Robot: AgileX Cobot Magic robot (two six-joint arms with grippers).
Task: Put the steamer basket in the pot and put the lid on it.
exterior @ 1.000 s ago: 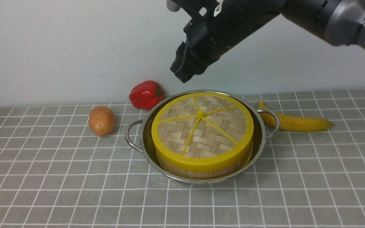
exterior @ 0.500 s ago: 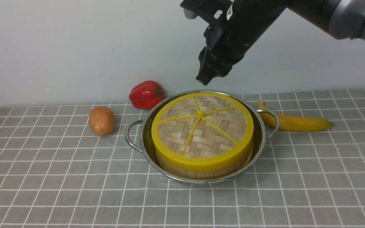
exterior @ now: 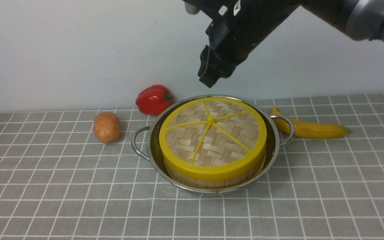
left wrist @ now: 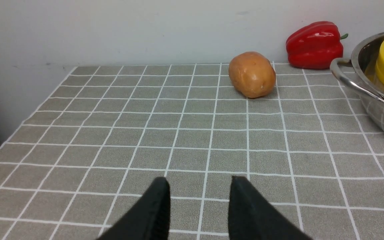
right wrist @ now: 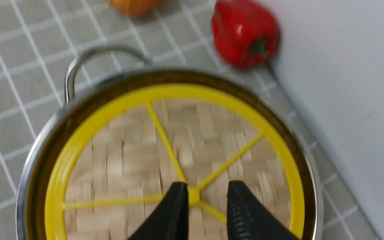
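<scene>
Your pot [exterior: 212, 186] sits mid-counter on the grey checked cloth [exterior: 62, 186], and the steamer basket [exterior: 212, 180] stands inside it, its slat wall showing below the yellow rim. The lid [exterior: 212, 133] lies flat on top of the basket, covering it, spokes and centre knob facing up.

Your right pincer [exterior: 208, 78] hangs in the air above the far edge of the pot, clear of the lid and touching nothing. In the right wrist view its two black fingers [right wrist: 175, 213] stand parted with a gap between them, the lid's knob [right wrist: 193, 196] showing through that gap far below; the pincer is released and empty.

Your left pincer [left wrist: 198, 200] appears only in its own wrist view, low over bare cloth, fingers apart with nothing between them, also released.

A potato [exterior: 106, 127] lies left of the pot, a red pepper [exterior: 154, 99] behind it near the wall, and a banana [exterior: 312, 129] just beside the pot's right handle [exterior: 287, 128].
</scene>
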